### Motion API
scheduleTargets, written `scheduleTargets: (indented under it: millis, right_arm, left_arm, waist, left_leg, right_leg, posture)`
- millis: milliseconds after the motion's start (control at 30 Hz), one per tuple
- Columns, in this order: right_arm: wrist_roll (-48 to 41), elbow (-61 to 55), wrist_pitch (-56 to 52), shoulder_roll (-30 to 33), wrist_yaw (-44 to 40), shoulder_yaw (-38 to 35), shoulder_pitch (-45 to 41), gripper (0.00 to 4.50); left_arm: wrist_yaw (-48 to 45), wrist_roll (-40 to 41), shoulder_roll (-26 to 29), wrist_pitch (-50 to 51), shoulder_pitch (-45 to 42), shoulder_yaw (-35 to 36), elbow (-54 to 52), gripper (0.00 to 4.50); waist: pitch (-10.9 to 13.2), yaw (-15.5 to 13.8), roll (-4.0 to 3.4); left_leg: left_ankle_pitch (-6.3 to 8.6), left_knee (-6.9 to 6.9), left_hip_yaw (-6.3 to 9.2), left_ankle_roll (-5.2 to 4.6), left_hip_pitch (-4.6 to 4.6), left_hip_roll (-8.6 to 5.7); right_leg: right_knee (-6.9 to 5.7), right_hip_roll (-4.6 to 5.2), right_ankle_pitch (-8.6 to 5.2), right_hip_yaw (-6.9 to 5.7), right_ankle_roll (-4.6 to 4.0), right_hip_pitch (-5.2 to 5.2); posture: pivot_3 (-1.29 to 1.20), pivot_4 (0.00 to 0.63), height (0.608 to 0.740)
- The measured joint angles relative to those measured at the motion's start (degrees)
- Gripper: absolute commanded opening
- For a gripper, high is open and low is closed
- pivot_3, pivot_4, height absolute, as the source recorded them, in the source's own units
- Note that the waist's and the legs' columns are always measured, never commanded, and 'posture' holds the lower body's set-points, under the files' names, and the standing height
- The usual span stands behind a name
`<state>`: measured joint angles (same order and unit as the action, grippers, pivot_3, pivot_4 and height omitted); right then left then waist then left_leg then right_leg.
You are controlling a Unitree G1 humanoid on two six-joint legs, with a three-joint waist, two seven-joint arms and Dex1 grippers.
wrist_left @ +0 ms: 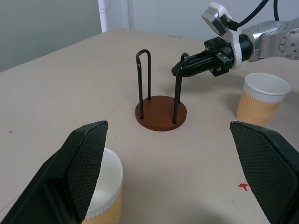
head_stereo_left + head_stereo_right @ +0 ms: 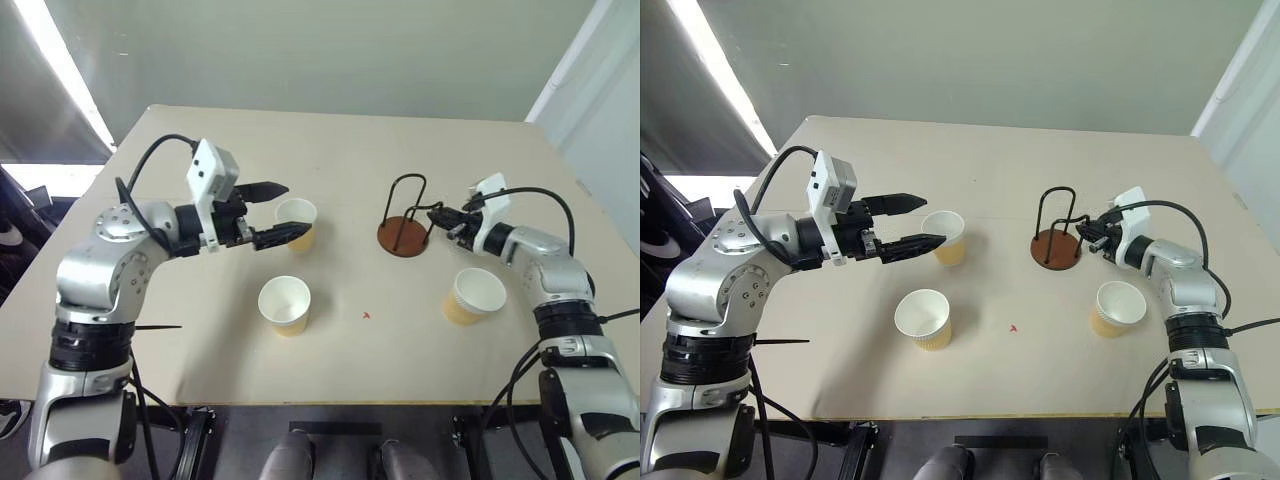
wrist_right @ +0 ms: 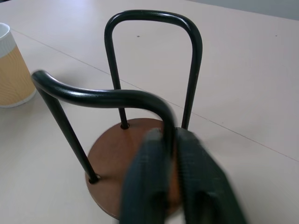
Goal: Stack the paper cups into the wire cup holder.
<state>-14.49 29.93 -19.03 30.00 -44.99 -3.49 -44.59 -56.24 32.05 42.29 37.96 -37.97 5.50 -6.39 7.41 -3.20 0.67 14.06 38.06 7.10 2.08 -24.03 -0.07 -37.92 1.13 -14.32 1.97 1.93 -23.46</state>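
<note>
On the tan table (image 2: 200, 150) in front of you stands the wire cup holder (image 2: 404, 238), upright on its round reddish-brown base, right of centre, with no cup inside it. Your right gripper (image 2: 437, 213) has its two black fingers closed on the top bend of the holder's nearer wire loop (image 3: 107, 97); the right wrist view shows the fingers pinched together around that wire, with the second loop (image 3: 154, 18) standing free behind it.

Your left gripper (image 2: 912, 222) hangs level above the table with its fingers spread wide and nothing between them. It points toward the far paper cup (image 2: 297, 224), and one fingertip lies against or just in front of that cup's side; contact cannot be confirmed from the pictures.

You have three paper cups on the table, all upright and mouth-up. The far cup stands left of the holder, apart from it. The near cup (image 2: 285, 304) stands closer to you, left of a small red mark (image 2: 367, 316) on the tabletop. The right-hand cup (image 2: 474, 296) stands near your right forearm, on your side of the holder and apart from it.
</note>
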Motion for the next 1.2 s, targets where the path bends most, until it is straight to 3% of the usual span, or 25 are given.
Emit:
scheduleTargets:
  millis: [233, 900, 1200]
  right_arm:
    - [-1.48, -6.73, -3.36, 0.57, -2.13, 0.00, 1.39, 0.05]
    - [-13.82, -47.47, -23.50, 11.71, -10.02, 0.43, 14.89, 0.05]
    - [-16.25, -53.64, -26.45, 13.99, -10.10, 1.67, 18.70, 0.05]
  left_arm:
    - [-3.55, 0.79, 2.47, 1.33, 0.94, -0.15, -0.25, 4.50]
    - [-11.25, 6.52, 8.12, 5.90, 2.23, -0.18, -4.43, 4.50]
    - [-13.35, 8.21, 8.83, 6.97, 2.23, -0.30, -6.48, 4.50]
  waist:
    - [0.01, 0.04, -0.02]
    - [0.01, 0.13, -0.01]
    - [0.00, 0.16, 0.00]
  left_leg:
    - [0.00, -0.04, 0.00, 0.01, -0.03, 0.00]
    - [-0.03, 0.00, 0.06, 0.06, -0.03, 0.00]
    - [-0.05, 0.03, 0.06, 0.03, -0.01, 0.02]
  right_leg:
    - [0.00, 0.00, 0.00, 0.00, 0.00, -0.02]
    - [0.10, -0.01, 0.00, -0.05, 0.00, 0.06]
    - [0.07, -0.01, 0.00, -0.04, 0.01, 0.07]
  posture:
    - [0.00, 0.150, 0.740]
    - [0.00, 0.150, 0.740]
    - [0.00, 0.150, 0.740]
